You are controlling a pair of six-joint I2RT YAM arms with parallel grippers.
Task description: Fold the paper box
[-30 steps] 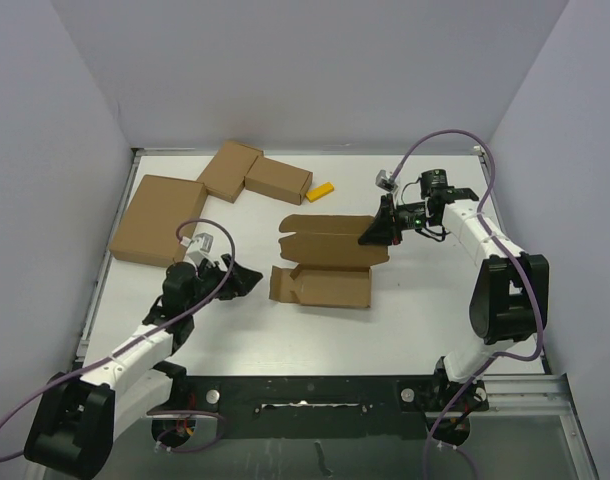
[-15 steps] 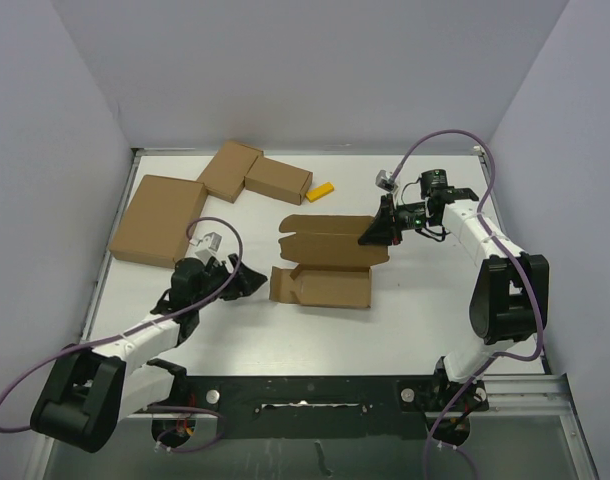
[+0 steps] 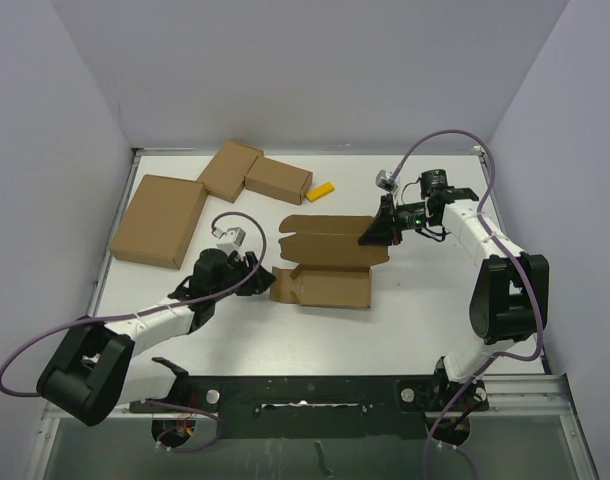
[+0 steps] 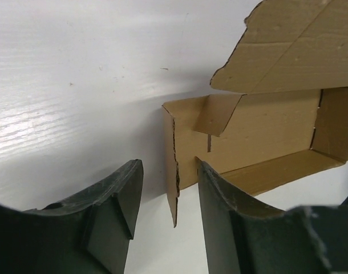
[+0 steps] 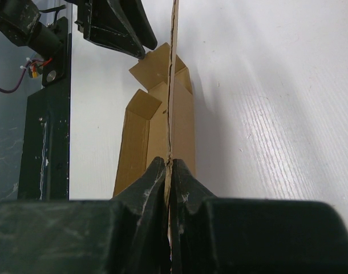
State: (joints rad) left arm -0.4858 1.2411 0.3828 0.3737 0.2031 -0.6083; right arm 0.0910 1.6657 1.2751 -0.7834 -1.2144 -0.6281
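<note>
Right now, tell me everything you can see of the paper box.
The paper box is plain brown cardboard, half folded: a shallow open tray lying on the white table, its long notched lid panel raised behind. The right gripper is shut on the lid's right edge. The left gripper stands open astride the tray's left end wall; contact is unclear.

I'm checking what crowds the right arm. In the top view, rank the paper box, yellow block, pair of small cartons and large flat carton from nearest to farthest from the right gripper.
1. paper box: mid-table, pinched in the right gripper.
2. yellow block: toward the far edge, a little left in the view.
3. pair of small cartons: far edge, further left.
4. large flat carton: far left side.
</note>
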